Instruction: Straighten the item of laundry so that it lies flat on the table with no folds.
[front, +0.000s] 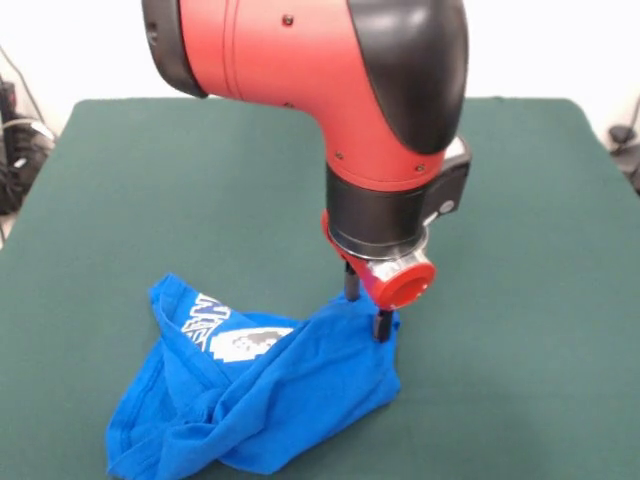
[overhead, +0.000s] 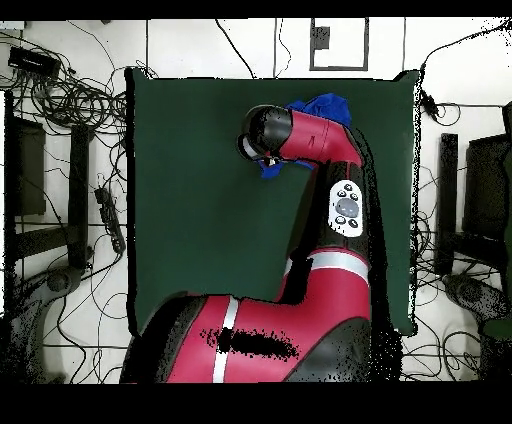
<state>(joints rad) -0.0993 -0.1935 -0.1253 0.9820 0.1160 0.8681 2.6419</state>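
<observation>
A: Surroundings?
B: Cables (overhead: 70, 100) on the floor around the table (front: 120, 200). The arm (overhead: 320, 140) hides most of the shirt (front: 260, 390) from above.
A: Shirt, gripper (front: 367, 310)?
B: Shirt's crumpled near the table's front edge. The fingers are open, touching its right corner.

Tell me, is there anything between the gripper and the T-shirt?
Nothing: in the front view the gripper touches the T-shirt at its raised edge.
</observation>
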